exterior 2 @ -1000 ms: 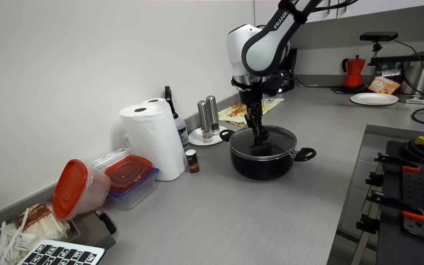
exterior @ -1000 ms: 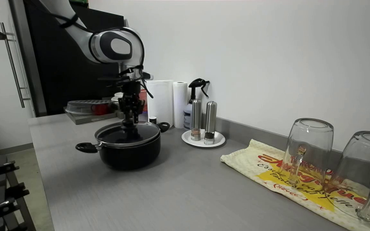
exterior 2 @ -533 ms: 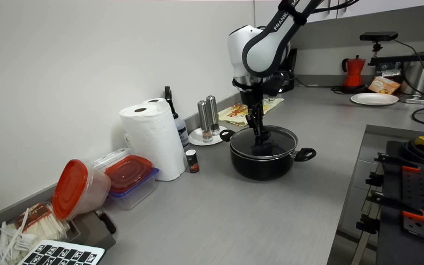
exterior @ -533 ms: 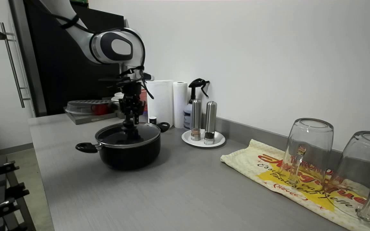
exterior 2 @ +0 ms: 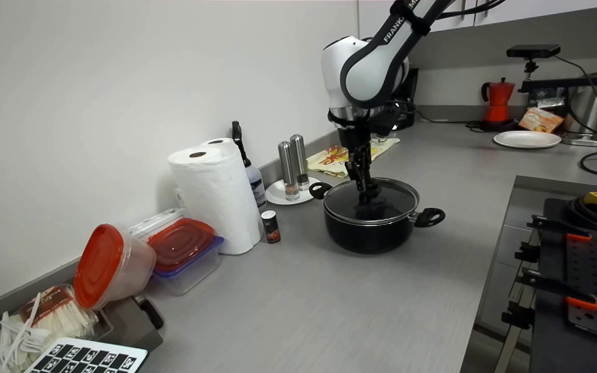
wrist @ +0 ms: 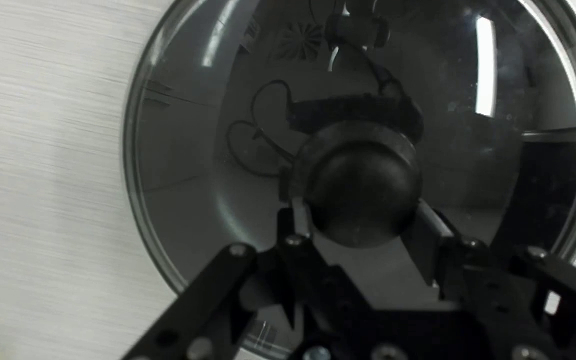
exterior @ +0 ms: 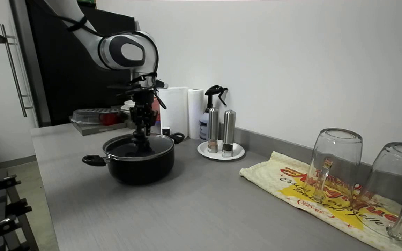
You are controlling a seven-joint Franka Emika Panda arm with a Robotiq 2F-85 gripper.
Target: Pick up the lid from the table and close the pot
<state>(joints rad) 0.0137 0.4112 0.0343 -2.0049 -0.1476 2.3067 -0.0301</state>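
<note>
Glass lid (exterior 2: pixel 393 204) on pot (exterior 2: pixel 369 236) | tool (wrist: pixel 365 215) gripping knob (wrist: pixel 360 182) | pot stands apart between table (exterior 2: pixel 360 311) edge and white plate (exterior: pixel 239 150)

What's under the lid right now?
The pot: both exterior views show its black side below the lid. Its inside can't be seen: the dark lid covers it, showing mostly reflections in the wrist view. Whether the lid sits flush, I can't tell.

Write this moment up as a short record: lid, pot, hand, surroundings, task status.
lid: on the pot, apparently seated
pot: black, standing on the table
hand: closed on the lid's knob from both sides
nearby: two mills on a plate; two paper rolls; two upturned glass mugs on a cloth
status: pot looks covered; knob not yet released
</note>
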